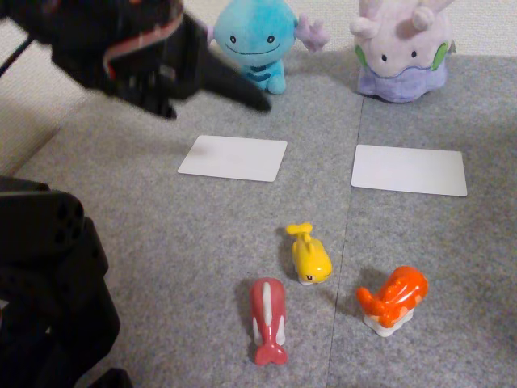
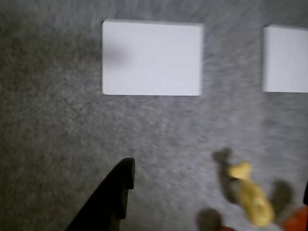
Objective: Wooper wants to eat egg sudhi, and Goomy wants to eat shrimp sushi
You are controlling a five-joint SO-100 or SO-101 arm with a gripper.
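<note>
no writing shows; the jaws hang near wooper, their opening unclear.

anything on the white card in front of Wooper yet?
No. The white card in front of Wooper lies bare on the grey carpet in both views. The egg sushi sits nearer the camera, off the card. What is beneath the card is hidden.

The wrist view looks down on grey carpet and is a little blurred. One white card lies at the top, and a second card is cut by the right edge. A black finger comes up from the bottom. The yellow egg sudhi lies at lower right, with a bit of orange toy just beside it in the corner.
</note>
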